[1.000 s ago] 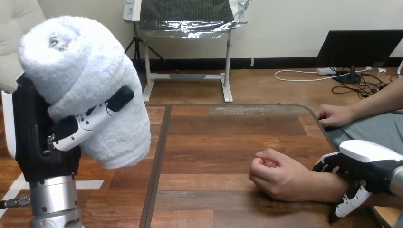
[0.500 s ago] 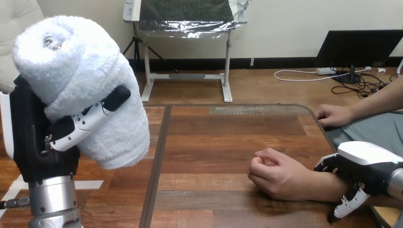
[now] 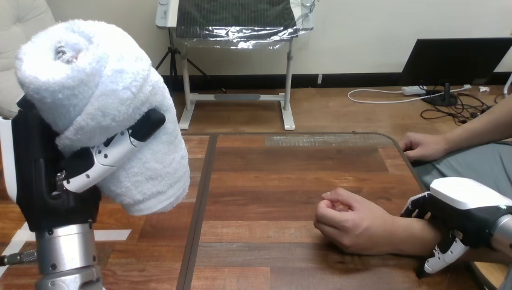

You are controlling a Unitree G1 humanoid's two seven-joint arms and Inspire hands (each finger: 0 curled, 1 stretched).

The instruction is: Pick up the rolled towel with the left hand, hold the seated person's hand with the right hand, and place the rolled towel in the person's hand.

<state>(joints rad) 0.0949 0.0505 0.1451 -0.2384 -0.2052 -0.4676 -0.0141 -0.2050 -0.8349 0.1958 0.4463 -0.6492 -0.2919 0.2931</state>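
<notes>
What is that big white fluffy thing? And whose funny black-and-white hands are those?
You are looking through a camera on a robot's head, down over a wooden table. The arms with the black-and-white hands are the robot's own. Its left hand, a machine hand, is curled round a rolled towel and holds it up near the camera, so it looks big. A person sits at the right. The person's hand rests on the table in a loose fist, and the robot's right hand wraps round that wrist. The person's other hand lies at the table's far edge.
</notes>
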